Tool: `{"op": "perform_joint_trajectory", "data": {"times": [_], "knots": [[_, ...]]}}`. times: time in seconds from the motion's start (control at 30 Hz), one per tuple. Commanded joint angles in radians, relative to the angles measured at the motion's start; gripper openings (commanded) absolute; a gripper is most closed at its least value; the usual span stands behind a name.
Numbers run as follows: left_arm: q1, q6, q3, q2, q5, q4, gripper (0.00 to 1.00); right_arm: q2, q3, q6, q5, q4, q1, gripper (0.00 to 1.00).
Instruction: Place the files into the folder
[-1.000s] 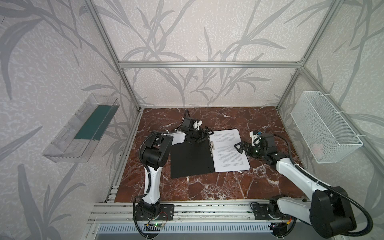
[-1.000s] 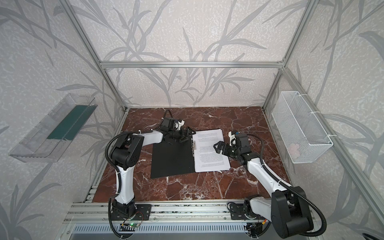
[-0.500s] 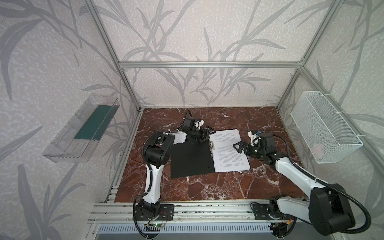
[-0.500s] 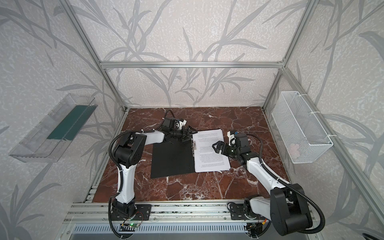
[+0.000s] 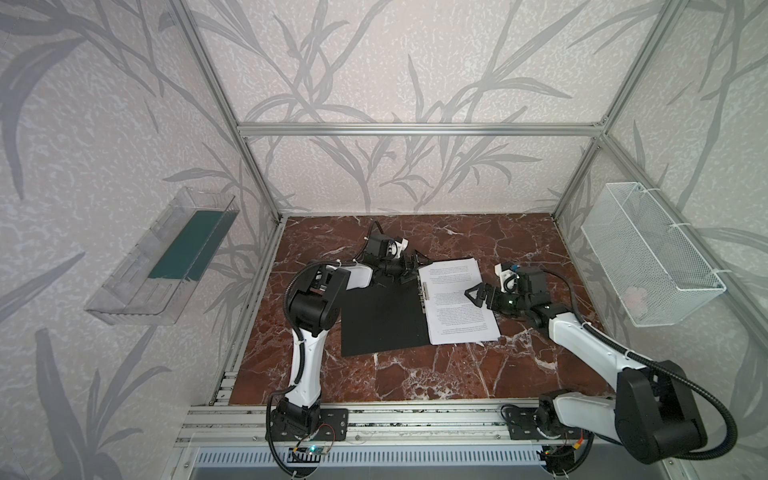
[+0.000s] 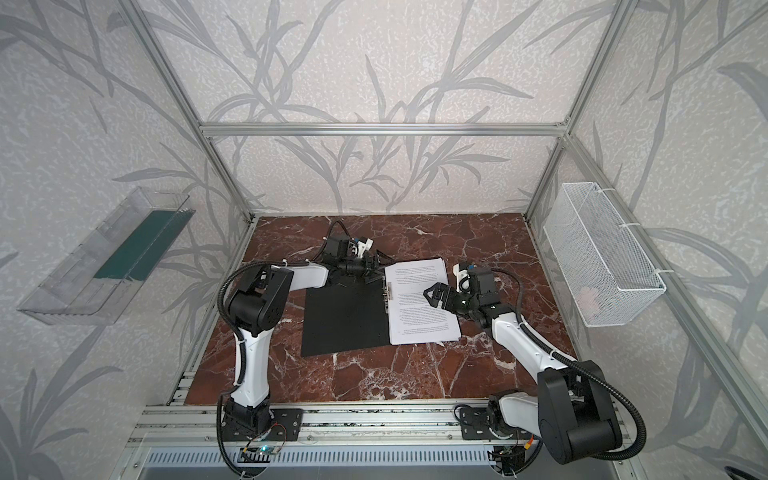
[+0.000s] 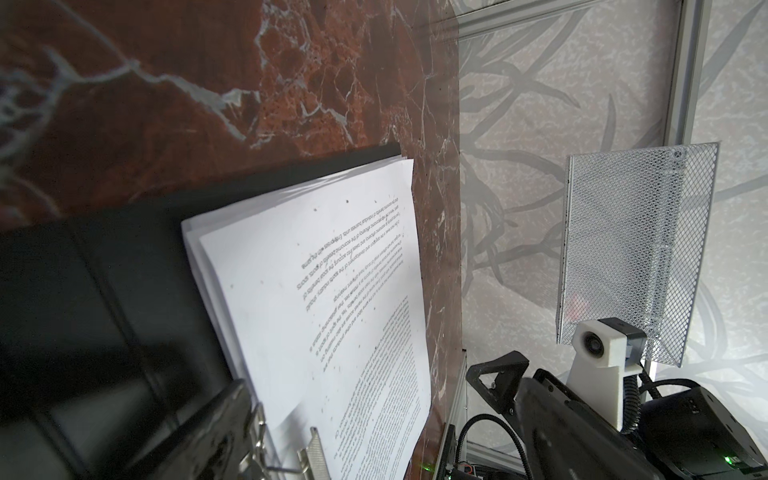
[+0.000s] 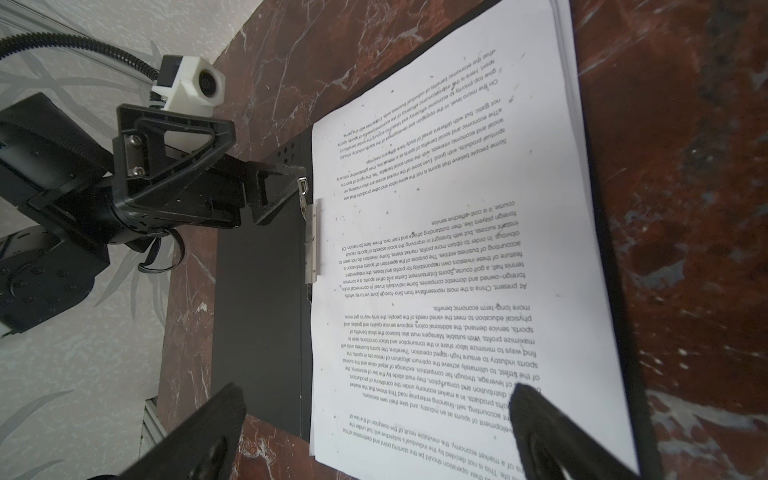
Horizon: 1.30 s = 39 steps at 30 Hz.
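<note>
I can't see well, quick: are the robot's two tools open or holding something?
Left tool: open, holding nothing.
Right tool: open, holding nothing, above the files.

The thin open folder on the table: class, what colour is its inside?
The thin open folder is black inside; clearest in a top view.

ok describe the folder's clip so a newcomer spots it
On the red marble table lies an open black folder, white files on its right half. The clip is the thin silver strip along its spine, between black cover and paper.
</note>
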Motion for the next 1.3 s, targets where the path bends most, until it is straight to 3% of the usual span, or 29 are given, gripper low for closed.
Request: {"op": "perform_joint_trajectory", "data": {"times": [0.0, 0.4, 0.7, 0.93, 1.1, 1.27], "knots": [[-0.008, -0.029, -0.021, -0.059, 0.033, 0.065, 0.99, 0.007, -0.004, 0.0, -0.01, 0.026, 0.005, 0.99], [-0.052, -0.065, -0.108, -0.159, 0.029, 0.14, 0.99, 0.002, -0.005, 0.001, -0.003, 0.028, 0.005, 0.99], [-0.125, -0.08, -0.277, -0.28, -0.014, 0.215, 0.99, -0.065, -0.017, 0.038, 0.087, -0.002, 0.006, 0.99], [-0.144, -0.09, -0.262, -0.309, 0.007, 0.212, 0.99, -0.091, 0.02, -0.007, 0.133, -0.108, 0.004, 0.99], [-0.144, -0.017, -0.212, -0.419, -0.006, 0.068, 0.99, -0.109, -0.029, 0.057, 0.154, -0.079, -0.024, 0.99], [-0.144, 0.155, -0.26, -0.644, -0.133, -0.193, 0.99, -0.116, -0.063, 0.096, 0.071, -0.015, -0.049, 0.99]]}}
